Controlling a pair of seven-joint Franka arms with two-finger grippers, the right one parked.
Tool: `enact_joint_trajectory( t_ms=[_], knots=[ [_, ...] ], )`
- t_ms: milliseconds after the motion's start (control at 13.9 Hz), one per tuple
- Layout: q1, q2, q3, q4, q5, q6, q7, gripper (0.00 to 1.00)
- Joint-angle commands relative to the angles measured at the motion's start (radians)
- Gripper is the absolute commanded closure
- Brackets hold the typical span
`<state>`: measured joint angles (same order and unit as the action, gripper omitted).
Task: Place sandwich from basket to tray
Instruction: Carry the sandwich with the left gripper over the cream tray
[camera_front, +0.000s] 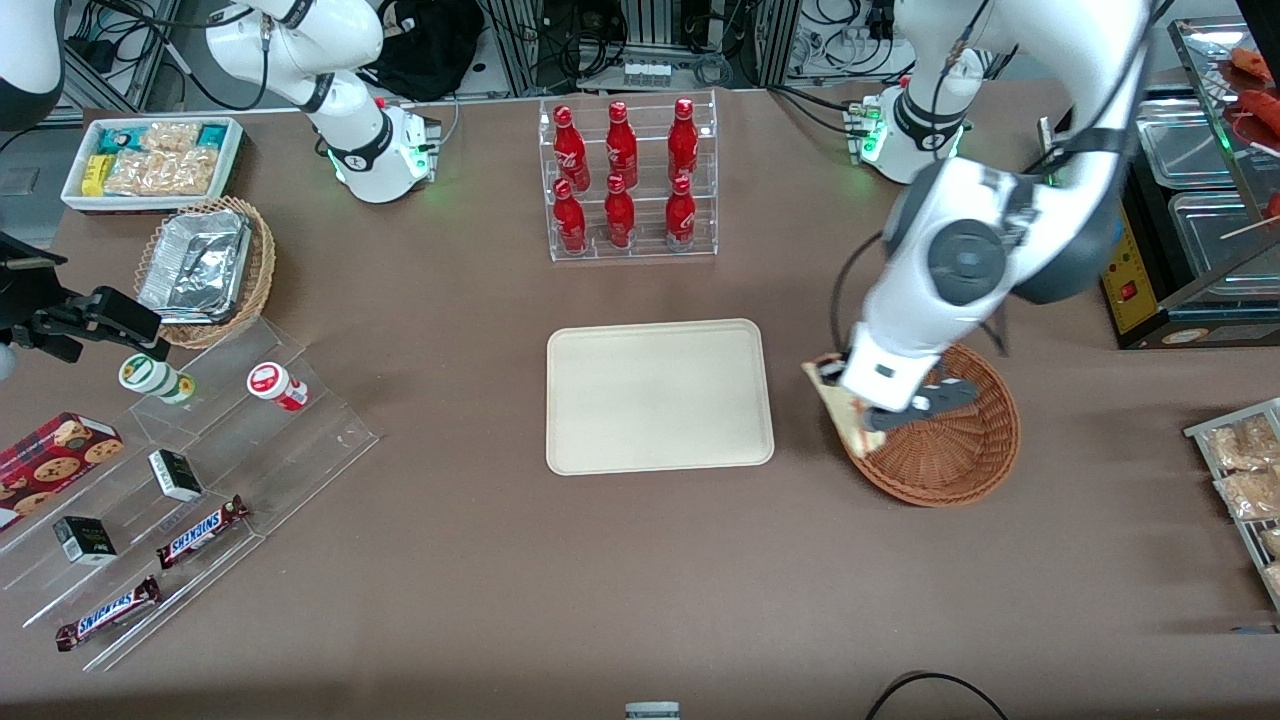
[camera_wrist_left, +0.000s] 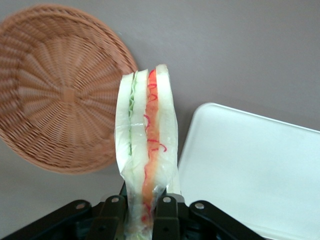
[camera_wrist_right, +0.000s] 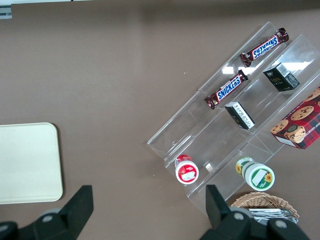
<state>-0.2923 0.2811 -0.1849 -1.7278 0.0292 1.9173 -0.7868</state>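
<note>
a: which step?
b: carrying; the gripper (camera_wrist_left: 142, 212) pinches the sandwich (camera_wrist_left: 146, 145), lifted over the basket (camera_front: 950, 450) rim nearest the tray (camera_front: 659, 396).
a: next?
b: probably swing over the tray; lower; release.

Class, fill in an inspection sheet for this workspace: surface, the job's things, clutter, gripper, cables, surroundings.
Surface: brown table.
Job's things: sandwich held above the edge of the basket nearest the tray; tray bare.
Clutter: cola bottle rack, acrylic snack stand, foil container basket, snack bin.
Gripper: gripper shut on sandwich, above the basket rim.
Cables: black cable at the table edge nearest the front camera.
Surroundings: steel food warmer.
</note>
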Motion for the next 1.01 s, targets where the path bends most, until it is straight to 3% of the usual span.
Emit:
enact_joint_trajectory(
  t_ms=[0, 288, 576, 936],
  knots=[
    [-0.102, 0.11, 0.012, 0.109, 0.047, -0.015, -0.151, 0.91],
    [-0.182, 0.223, 0.012, 0.185, 0.089, -0.008, -0.216, 0.91],
    [-0.24, 0.269, 0.007, 0.178, 0.091, 0.078, -0.06, 0.92],
    [-0.341, 0.343, 0.007, 0.186, 0.103, 0.198, -0.063, 0.89]
  ],
)
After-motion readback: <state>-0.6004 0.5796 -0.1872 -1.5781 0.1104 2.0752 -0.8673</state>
